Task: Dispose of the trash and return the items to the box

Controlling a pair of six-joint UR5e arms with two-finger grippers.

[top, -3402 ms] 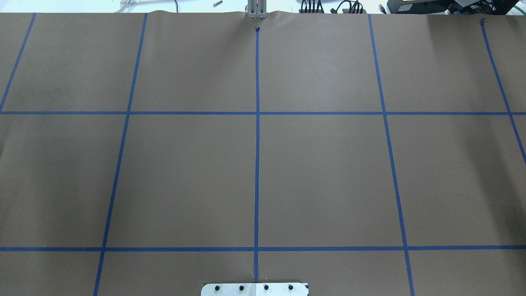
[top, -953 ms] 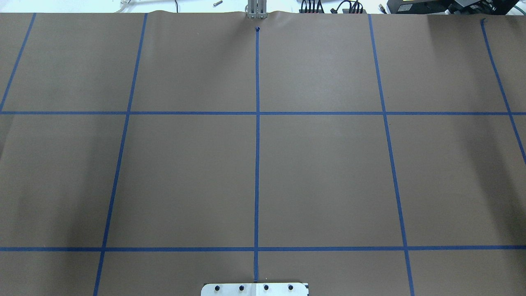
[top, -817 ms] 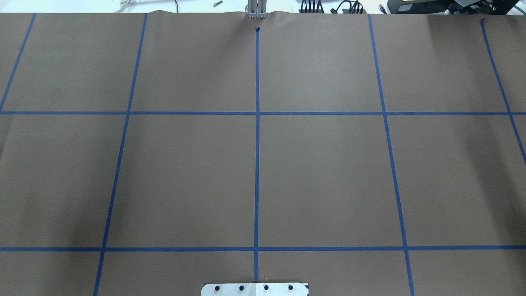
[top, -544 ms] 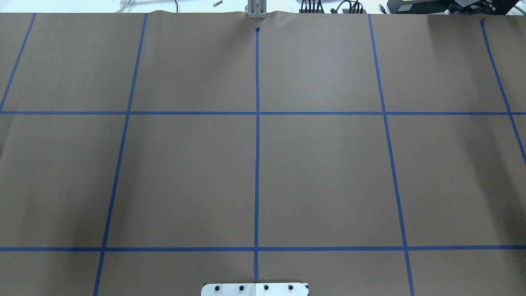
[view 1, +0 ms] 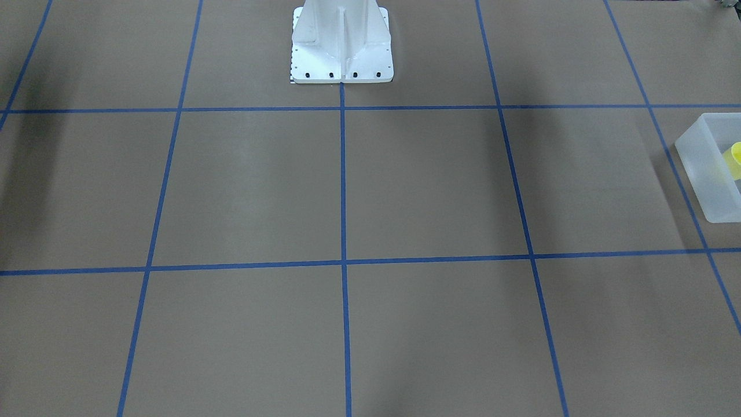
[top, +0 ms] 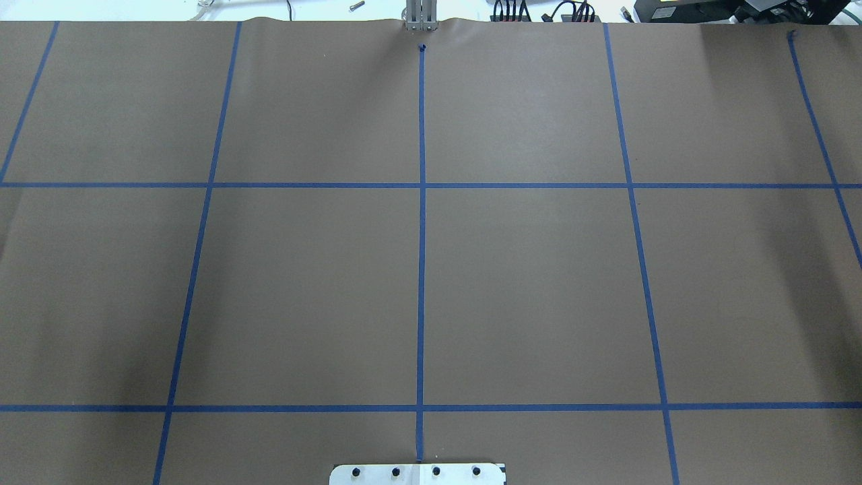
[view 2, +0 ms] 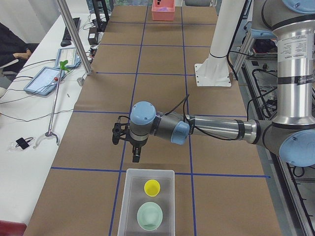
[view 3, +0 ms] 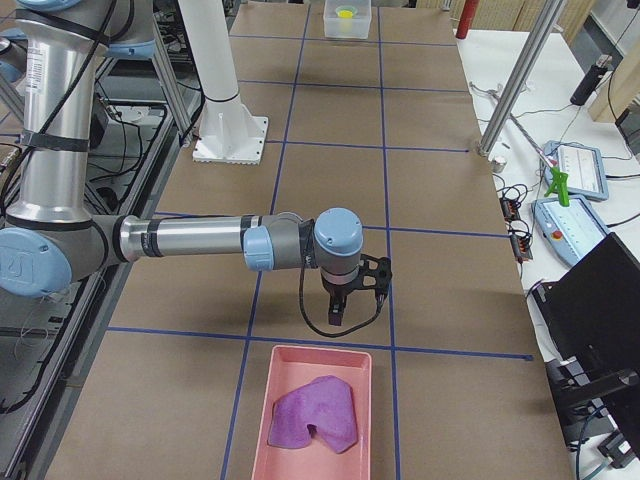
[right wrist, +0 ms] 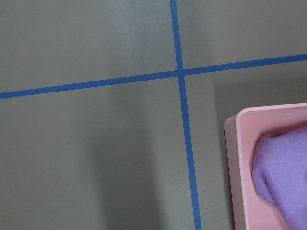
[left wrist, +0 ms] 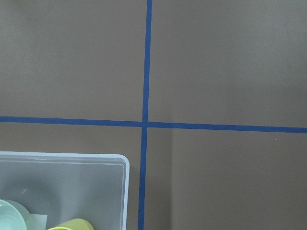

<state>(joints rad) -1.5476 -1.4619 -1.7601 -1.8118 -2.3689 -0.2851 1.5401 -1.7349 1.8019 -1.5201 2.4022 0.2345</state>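
Note:
The yellow cup and the pale green bowl sit inside the translucent box at the table's left end. Both also show in the left wrist view, cup and bowl, in the box. The front-facing view shows the box and cup at its right edge. My left gripper hangs just beyond the box's far wall, holding nothing that I can see. My right gripper hangs just beyond a pink tray. I cannot tell whether either gripper is open or shut.
The pink tray holds a crumpled purple cloth, also in the right wrist view. The white robot base stands at the table's middle near edge. Brown paper with blue tape lines covers the table. A metal post stands on the operators' side.

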